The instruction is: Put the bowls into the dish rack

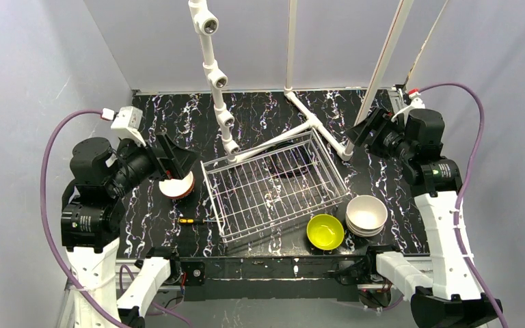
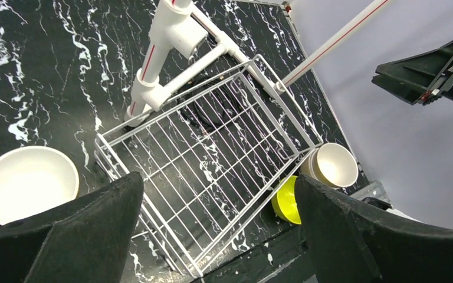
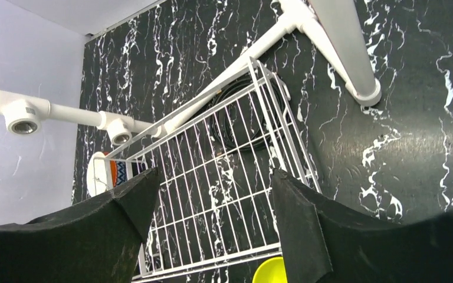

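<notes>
Marble tabletop (image 2: 35, 71): white bowl (image 2: 28, 183) just outside spread left end effector (image 2: 218, 186).

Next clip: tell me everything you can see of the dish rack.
The dish rack is a rectangular basket of thin white wire, with a grid floor and low sides, open on top. It sits flat on the table, askew to its edges. No bowl is inside. A dark round shape shows through its far end; in it or under it, I cannot tell. Its far side lies along a white pipe. A yellow-green bowl stands just outside its near right corner.
</notes>
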Available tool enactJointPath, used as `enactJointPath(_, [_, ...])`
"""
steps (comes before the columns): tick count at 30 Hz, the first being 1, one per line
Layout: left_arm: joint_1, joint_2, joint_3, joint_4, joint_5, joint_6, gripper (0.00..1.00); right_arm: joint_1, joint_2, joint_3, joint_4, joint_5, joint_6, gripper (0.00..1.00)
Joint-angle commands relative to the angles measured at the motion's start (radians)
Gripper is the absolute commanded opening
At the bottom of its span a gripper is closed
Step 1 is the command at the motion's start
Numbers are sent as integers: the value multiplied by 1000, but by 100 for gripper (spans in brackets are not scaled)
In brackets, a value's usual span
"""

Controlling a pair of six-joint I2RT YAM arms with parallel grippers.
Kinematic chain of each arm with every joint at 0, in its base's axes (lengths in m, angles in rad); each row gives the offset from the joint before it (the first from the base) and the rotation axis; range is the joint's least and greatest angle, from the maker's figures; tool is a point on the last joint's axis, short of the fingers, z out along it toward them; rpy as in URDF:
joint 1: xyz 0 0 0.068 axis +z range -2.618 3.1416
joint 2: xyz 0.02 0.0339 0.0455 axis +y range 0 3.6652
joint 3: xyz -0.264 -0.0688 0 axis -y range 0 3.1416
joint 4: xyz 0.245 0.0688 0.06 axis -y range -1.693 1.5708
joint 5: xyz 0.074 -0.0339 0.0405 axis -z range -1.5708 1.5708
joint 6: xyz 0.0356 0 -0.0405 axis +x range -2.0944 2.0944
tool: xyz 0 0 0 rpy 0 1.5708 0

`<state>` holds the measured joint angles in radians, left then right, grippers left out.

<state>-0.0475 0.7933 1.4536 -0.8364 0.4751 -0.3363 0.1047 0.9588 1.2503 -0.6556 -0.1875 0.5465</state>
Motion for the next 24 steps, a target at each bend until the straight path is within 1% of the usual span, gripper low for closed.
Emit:
enactJointPath(1, [3, -32, -30, 26, 29, -47, 98, -4, -70, -20, 26, -37, 37, 79])
enactJointPath(3, [3, -54, -69, 83, 106, -63, 98, -5, -67, -41, 28, -61, 53, 79])
enactJointPath(5, [2, -89, -154, 192, 171, -107, 98, -5, -56, -61, 32, -124, 58, 77])
enactJointPath(6, [3, -100, -205, 240, 197, -132, 98, -4, -45, -74, 49, -199, 46, 72])
enactJointPath(7, [3, -106, -235, 273, 230, -160, 98, -3, -27, -82, 63, -281, 36, 70])
enactJointPath(9, [2, -87, -272, 329, 359, -180, 98, -3, 11, -84, 64, -420, 26, 68])
enactJointPath(10, [2, -68, -286, 356, 457, -179, 98, -1, 21, -88, 63, -442, 23, 68])
enactJointPath(11, [2, -50, -299, 380, 524, -190, 98, 4, 22, -90, 56, -436, 10, 69])
enactJointPath(12, [0, -43, -314, 393, 548, -202, 98, 10, 21, -93, 45, -416, -2, 70])
enactJointPath(14, [-12, -50, -347, 398, 523, -205, 98, 28, 25, -105, 16, -388, -22, 71])
enactJointPath(16, [-49, -68, -384, 410, 491, -208, 98, 61, 48, -120, -24, -373, -40, 72])
enactJointPath(18, [-123, -80, -421, 414, 416, -214, 98, 135, 74, -126, -81, -270, -52, 72])
enactJointPath(20, [-224, -88, -458, 414, 305, -216, 98, 238, 82, -137, -95, -151, -35, 72])
enactJointPath(22, [-315, -88, -491, 423, 169, -250, 98, 330, 93, -133, -109, -41, 5, 71])
enactJointPath(23, [-357, -86, -507, 439, 126, -277, 98, 382, 97, -132, -119, 16, 20, 71])
enactJointPath(24, [-396, -81, -525, 454, 89, -303, 98, 409, 104, -131, -133, 68, 31, 70])
